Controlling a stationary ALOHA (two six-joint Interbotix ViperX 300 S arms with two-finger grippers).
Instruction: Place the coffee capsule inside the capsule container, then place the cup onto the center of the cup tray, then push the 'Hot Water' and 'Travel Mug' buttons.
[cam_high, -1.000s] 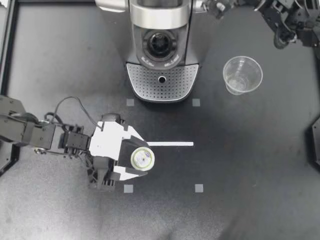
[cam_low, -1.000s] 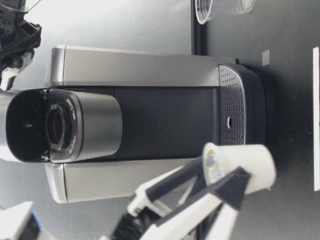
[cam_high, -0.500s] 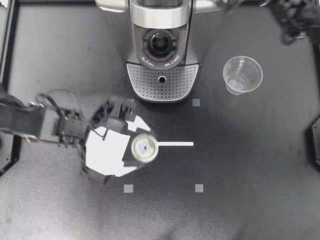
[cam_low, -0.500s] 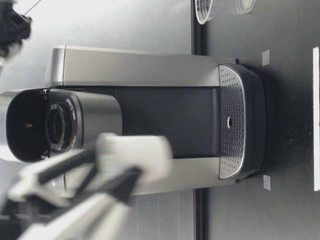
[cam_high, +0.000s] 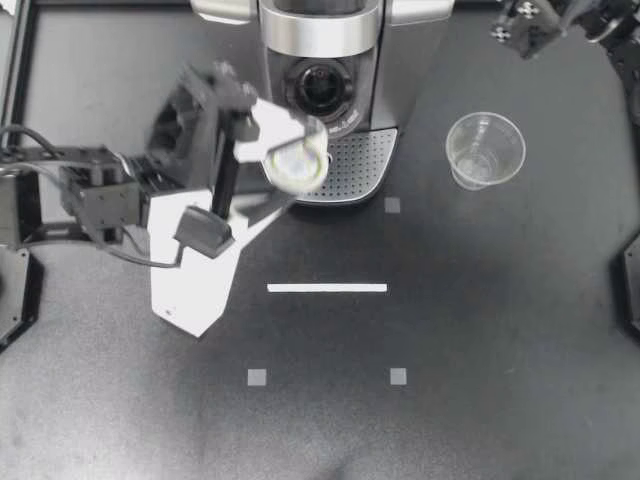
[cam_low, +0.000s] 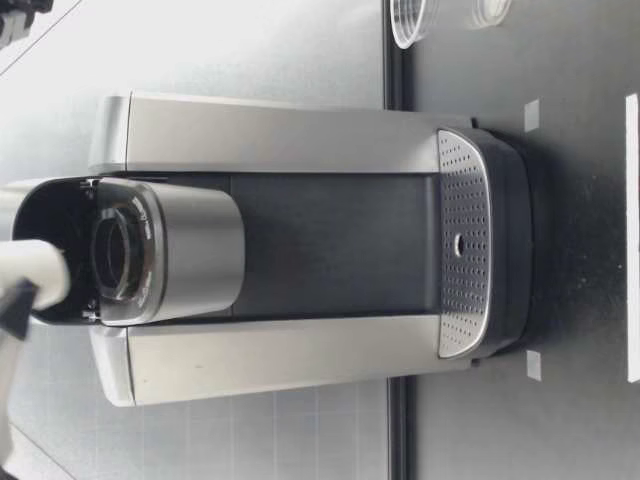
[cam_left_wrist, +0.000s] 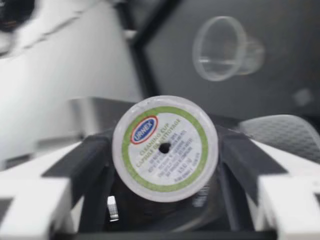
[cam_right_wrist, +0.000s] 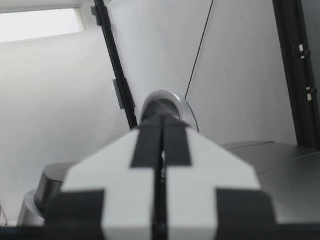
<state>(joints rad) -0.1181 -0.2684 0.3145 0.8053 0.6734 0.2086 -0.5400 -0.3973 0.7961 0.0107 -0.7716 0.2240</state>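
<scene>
Bench (cam_high: 500, 400) carrying the coffee machine (cam_high: 400, 60), whose capsule container (cam_high: 318, 90) stands open. Left claw (cam_high: 290, 165), raised beside the machine's head, is clamped from two sides on the coffee capsule (cam_high: 298, 167), lid uppermost, over the cup tray (cam_high: 355, 160) and just short of the container. Right claw (cam_high: 518, 28) hangs beyond the cup (cam_high: 485, 150), fingers pressed together on nothing. The capsule is probably light and thin-walled, its foil lid delicate; a side-wall grip beneath the rim suits it.

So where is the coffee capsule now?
In the top view, the coffee capsule is held in my left end effector, just in front of the capsule container.
</scene>
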